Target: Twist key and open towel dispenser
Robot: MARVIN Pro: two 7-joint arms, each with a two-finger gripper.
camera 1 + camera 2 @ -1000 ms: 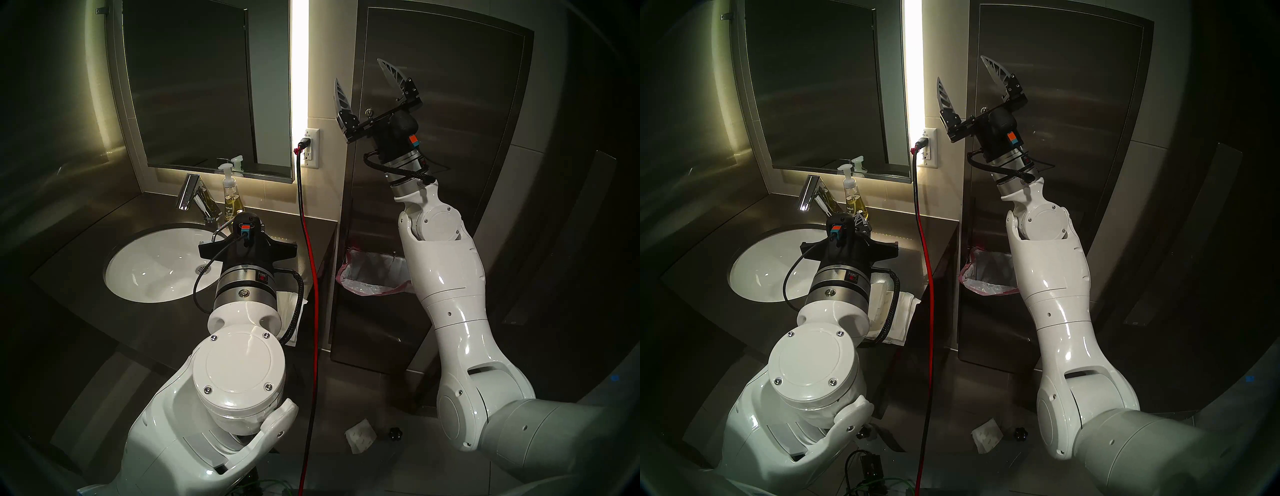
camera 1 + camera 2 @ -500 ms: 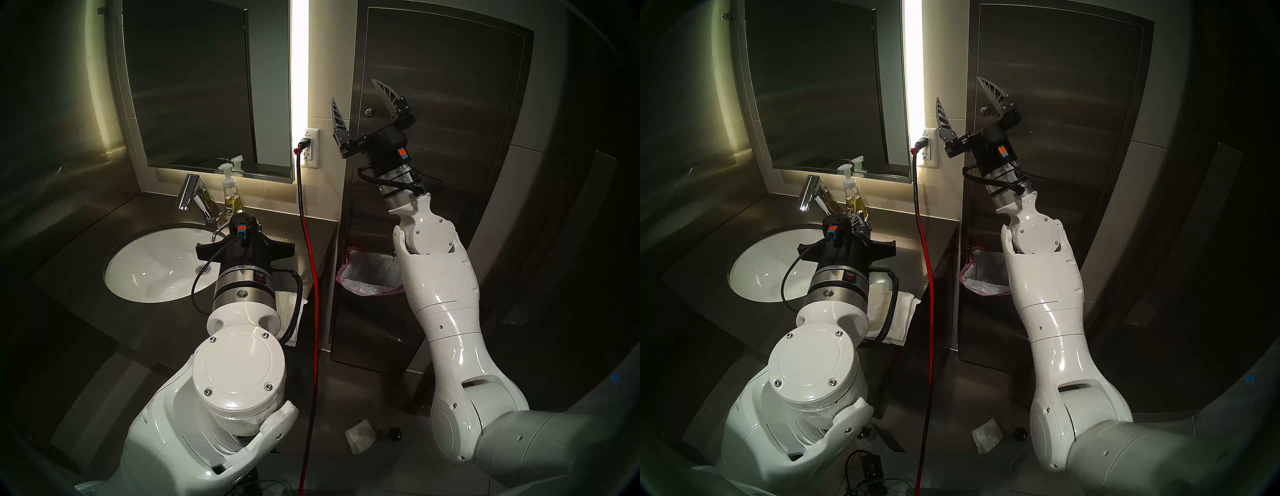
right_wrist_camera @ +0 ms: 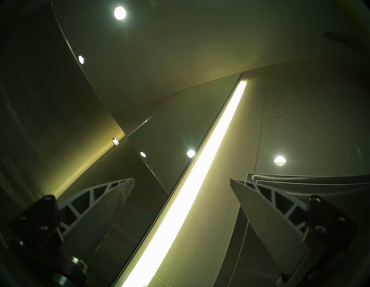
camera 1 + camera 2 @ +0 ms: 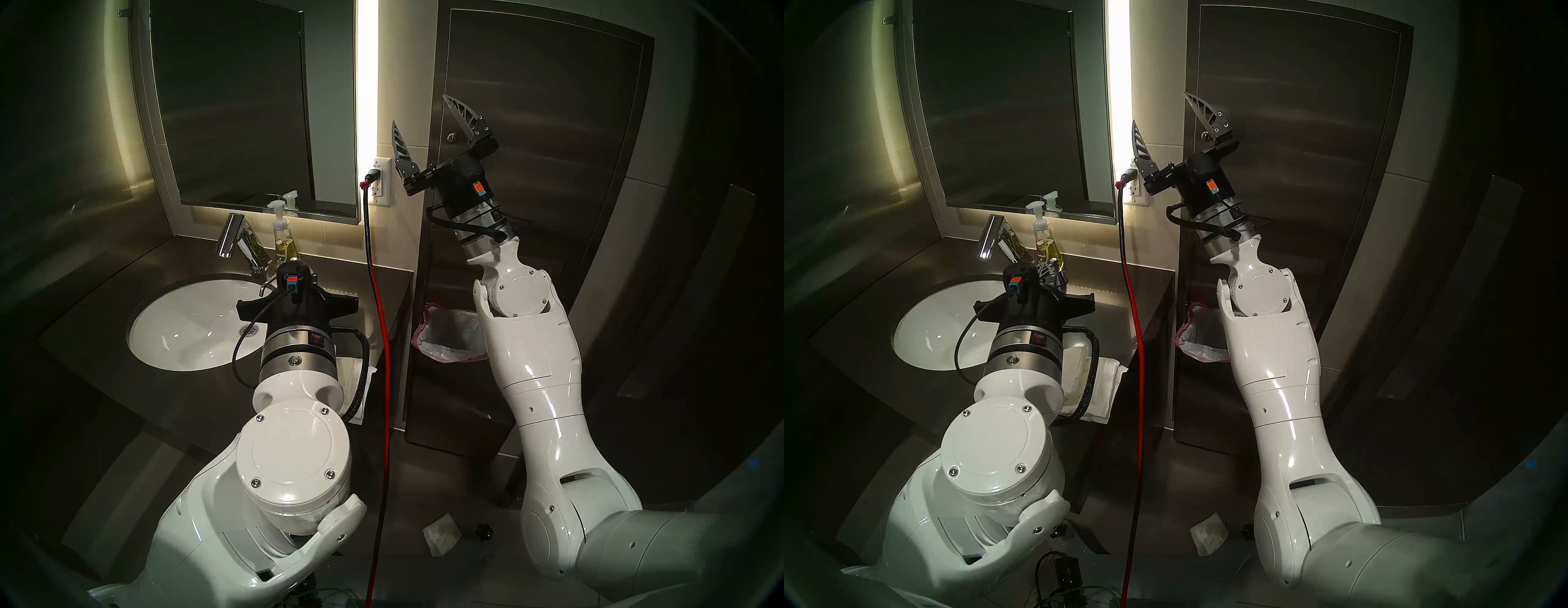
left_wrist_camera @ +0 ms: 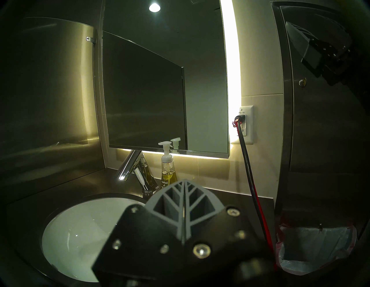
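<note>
Fingers of the left gripper [image 5: 183,192] are seen pressed together over the worktop [image 4: 106,339] by the sink [image 4: 178,322]. Right gripper [image 4: 424,123] is raised, fingers spread wide, empty, the mirror's light strip framed between them.

Both arms [image 4: 539,382] are wearing glossy white shells dotted with small screws, giving way to silver wrist rings and black heads. Black cables are looping around each wrist. An orange-and-blue tag is showing on each head. Grey ribbed fingers [image 4: 460,116] are tapering to points.
</note>
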